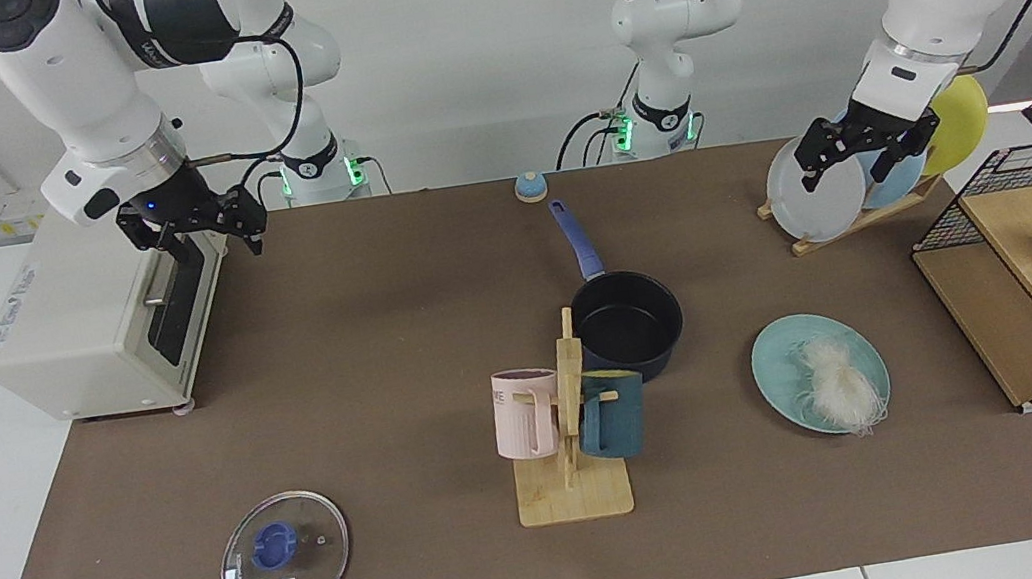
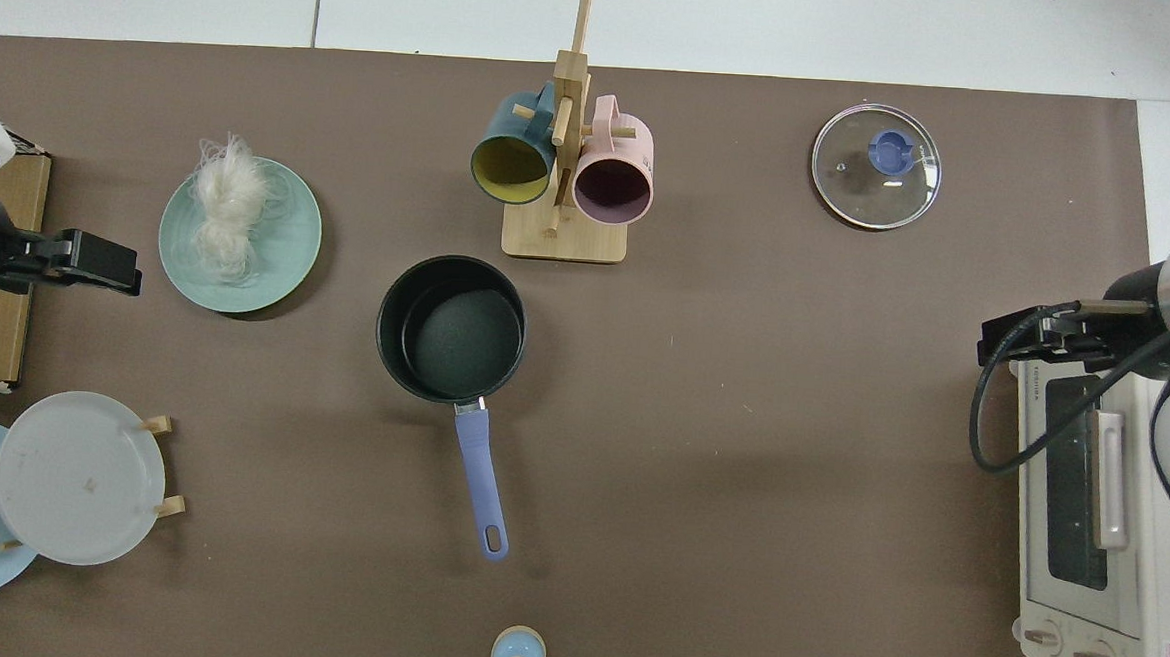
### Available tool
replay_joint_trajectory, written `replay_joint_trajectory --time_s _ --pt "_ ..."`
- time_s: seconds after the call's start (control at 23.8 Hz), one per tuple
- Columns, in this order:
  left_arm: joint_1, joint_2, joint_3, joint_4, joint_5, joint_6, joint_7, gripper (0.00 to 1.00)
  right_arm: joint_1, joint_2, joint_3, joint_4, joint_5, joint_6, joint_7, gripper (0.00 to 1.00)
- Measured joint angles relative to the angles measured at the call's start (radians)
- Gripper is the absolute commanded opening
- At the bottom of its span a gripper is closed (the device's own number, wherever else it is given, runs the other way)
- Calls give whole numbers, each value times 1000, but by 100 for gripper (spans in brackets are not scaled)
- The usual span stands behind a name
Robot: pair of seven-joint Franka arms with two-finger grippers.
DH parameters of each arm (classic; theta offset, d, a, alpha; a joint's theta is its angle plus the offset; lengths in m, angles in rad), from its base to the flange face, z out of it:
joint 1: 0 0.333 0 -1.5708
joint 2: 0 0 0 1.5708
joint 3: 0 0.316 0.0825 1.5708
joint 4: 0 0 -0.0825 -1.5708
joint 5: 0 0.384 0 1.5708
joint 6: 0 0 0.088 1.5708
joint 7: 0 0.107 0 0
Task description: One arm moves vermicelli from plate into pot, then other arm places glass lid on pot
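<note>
Nothing is being held yet: the vermicelli point(image 1: 835, 384) is sitting on the teal plate point(image 1: 775, 369), a wispy bundle with its long axis running across the plate from the middle out over the rim on the side away from the robots, a few threads spilling past the edge. The left hand point(image 1: 856, 159) is hanging high in front of the dish rack point(image 1: 855, 222), fingers spread apart and empty, and the plate lies out from it toward the camera side of the table point(image 1: 390, 398), well apart and lower. That makes the left arm clearly the nearer one for the noodles.

The pot point(image 1: 627, 324) is standing open near the table's middle, just behind the mug stand point(image 1: 570, 443), between the plate and the other arm. Its blue handle is pointing straight back toward the robots, so the mouth is free on the plate's side.

The right hand point(image 1: 200, 235) is waiting above the toaster oven point(image 1: 92, 329), fingers parted and empty. The glass lid point(image 1: 285, 557) is lying flat, knob up, at the camera-side edge on that arm's side, well away from the pot, so I'm judging it the right arm's job later.

From above, the bundle is reading as lengthwise, so a grasp across its narrow waist looks best.
</note>
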State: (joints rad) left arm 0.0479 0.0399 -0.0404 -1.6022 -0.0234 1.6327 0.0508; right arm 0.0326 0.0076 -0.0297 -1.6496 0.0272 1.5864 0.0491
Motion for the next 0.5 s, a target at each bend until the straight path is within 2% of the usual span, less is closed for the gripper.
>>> replay_joint_trajectory --time_s 0.5 --pt "-1 2 -4 1 13 3 -37 100 0 0 0 0 0 0 0 100"
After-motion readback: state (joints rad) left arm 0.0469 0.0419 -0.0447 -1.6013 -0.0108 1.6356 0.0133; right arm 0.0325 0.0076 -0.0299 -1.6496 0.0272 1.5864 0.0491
